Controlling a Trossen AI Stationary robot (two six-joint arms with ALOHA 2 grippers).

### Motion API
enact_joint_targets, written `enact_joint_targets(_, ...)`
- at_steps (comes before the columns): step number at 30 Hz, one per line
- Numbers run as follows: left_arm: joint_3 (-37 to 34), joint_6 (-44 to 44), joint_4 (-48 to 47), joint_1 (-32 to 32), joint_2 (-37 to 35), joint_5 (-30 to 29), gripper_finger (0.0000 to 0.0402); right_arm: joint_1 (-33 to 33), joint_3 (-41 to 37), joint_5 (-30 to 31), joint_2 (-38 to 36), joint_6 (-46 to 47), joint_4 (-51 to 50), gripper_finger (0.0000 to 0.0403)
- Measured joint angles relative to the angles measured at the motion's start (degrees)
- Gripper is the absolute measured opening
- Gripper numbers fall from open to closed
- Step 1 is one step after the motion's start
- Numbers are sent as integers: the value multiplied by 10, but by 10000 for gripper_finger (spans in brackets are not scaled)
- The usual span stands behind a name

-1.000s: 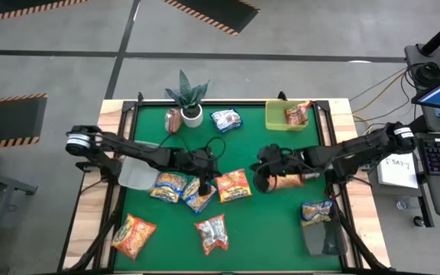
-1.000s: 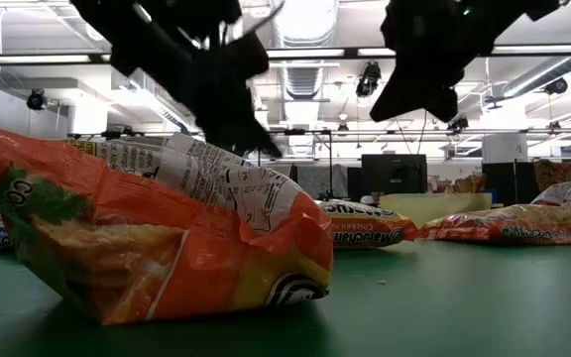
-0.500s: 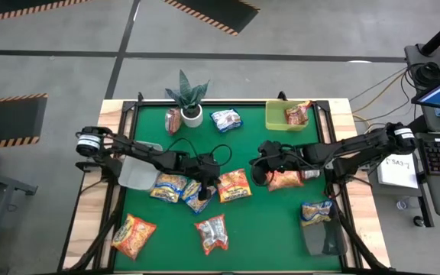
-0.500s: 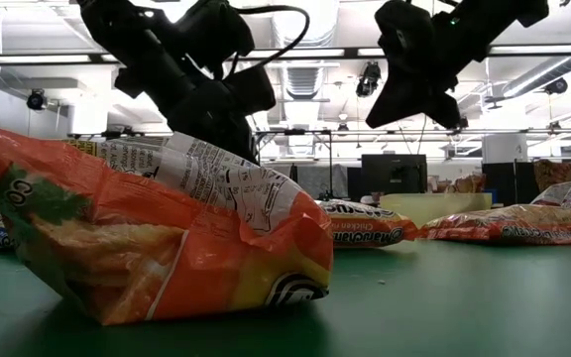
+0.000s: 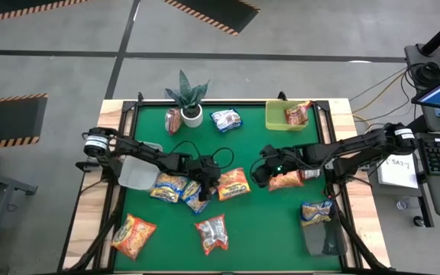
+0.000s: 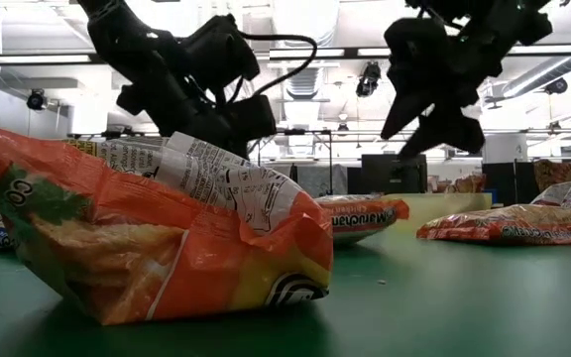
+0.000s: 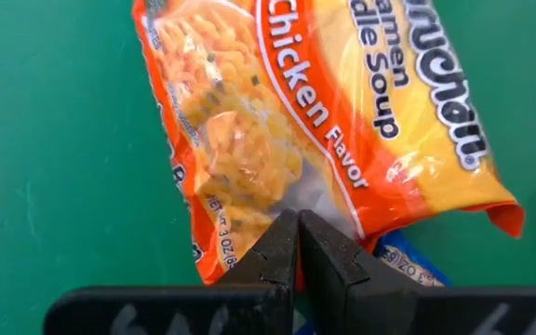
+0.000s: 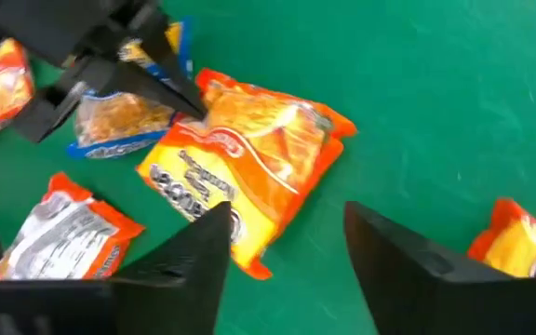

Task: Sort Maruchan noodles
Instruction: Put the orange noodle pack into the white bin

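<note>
Maruchan noodle packets lie scattered on the green mat. An orange chicken packet lies mid-table. My left gripper is shut, its tips at that packet's left edge. My right gripper hangs open above the mat just right of it, holding nothing. Another orange packet lies under the right arm. Yellow-and-blue packets lie under the left arm. My left gripper sets its shut fingertips on the orange chicken packet's left short edge, slanting down from the table's left. In the low view the packet sits tilted, its right end a little off the mat.
A potted plant and two packets stand at the far edge. A lime tray at the far right holds one packet. More packets lie near the front. Clear bins flank the mat.
My left gripper has come down and a little toward the table's front onto the orange chicken packet's edge, staying shut; the packet now sits tilted. My right gripper has rolled and opened.
</note>
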Motion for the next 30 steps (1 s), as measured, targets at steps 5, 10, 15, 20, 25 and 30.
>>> enact_joint_targets(5,-1,0,0,0,0,-2,0,0,-24,1,2,43,30,263)
enact_joint_targets(10,-1,3,2,1,0,-6,0,0,-29,-13,40,58,79,292)
enact_joint_targets(15,-2,6,3,1,0,-7,0,-2,-22,-40,114,64,142,294)
enact_joint_targets(20,-4,18,6,1,0,-12,0,-16,-16,-94,180,65,210,297)
enact_joint_targets(25,-4,23,8,1,0,-21,0,-30,-5,-135,233,66,291,297)
enact_joint_targets(30,-5,28,9,1,0,-21,0,-34,9,-162,262,56,338,288)
